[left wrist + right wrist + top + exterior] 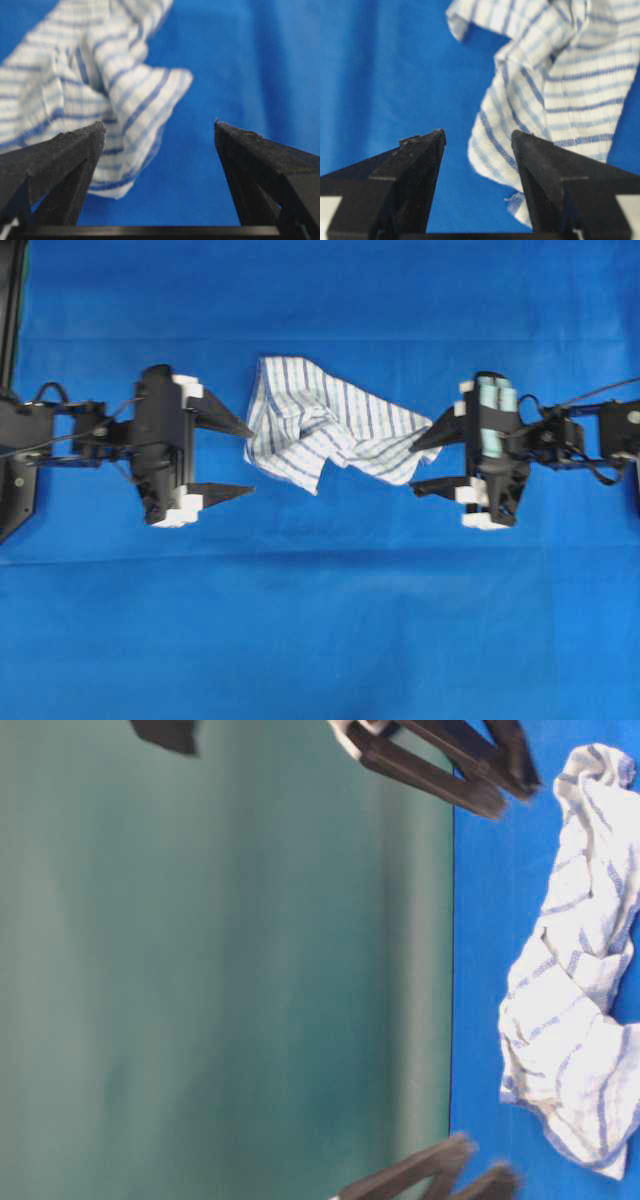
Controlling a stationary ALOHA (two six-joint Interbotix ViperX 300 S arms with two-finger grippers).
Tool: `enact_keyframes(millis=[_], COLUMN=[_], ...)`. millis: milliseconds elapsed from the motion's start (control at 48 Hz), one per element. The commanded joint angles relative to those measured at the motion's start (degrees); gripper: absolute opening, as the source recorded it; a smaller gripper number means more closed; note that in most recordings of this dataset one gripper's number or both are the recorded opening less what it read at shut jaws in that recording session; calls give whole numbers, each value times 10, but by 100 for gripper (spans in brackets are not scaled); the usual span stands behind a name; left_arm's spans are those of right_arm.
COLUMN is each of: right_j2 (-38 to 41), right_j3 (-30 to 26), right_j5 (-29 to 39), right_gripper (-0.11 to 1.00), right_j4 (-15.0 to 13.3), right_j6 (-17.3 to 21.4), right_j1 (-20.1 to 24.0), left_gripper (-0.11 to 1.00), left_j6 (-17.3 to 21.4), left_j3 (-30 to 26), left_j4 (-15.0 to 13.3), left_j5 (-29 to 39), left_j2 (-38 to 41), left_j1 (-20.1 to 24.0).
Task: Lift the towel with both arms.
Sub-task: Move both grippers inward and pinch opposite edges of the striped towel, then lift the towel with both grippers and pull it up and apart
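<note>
Both pincers stand spread and hold nothing: left pincer just beside the crumpled towel, right pincer at its opposite end. That towel lies on the blue surface between them.

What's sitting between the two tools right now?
Only the crumpled towel on the blue table cover, seen overhead. It lies between the open left tool and open right tool; nothing else.

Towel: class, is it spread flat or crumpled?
Crumpled. The towel lies bunched on the cover, with folds and a raised ridge, its stripes running in several directions.
</note>
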Motion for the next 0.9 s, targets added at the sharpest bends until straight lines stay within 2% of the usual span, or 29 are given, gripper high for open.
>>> enact_keyframes(millis=[0,271,562,625,666,791,812,874], right_j2=[29,105,117,117,117,116,116,116], right_j3=[-24,-47,-47,-47,-47,-47,-49,-50], right_j5=[-2,-2,-1,-2,-1,10,11,18], right_gripper=[61,61,57,50,42,5,2,1], right_j4=[2,9,8,8,8,8,8,7], right_j6=[1,1,-2,-2,-2,-2,-2,-2], right_j1=[-4,-11,-23,-25,-26,-29,-29,-29], left_gripper=[91,91,86,78,69,32,26,10], left_j6=[1,1,1,2,3,7,8,10], left_j3=[-20,-54,-56,-55,-56,-57,-57,-59], left_j4=[0,0,0,0,0,0,0,0], left_j5=[-5,-6,0,5,11,23,25,31], left_j2=[31,140,153,152,152,151,150,148], left_j1=[4,10,30,31,31,31,31,31])
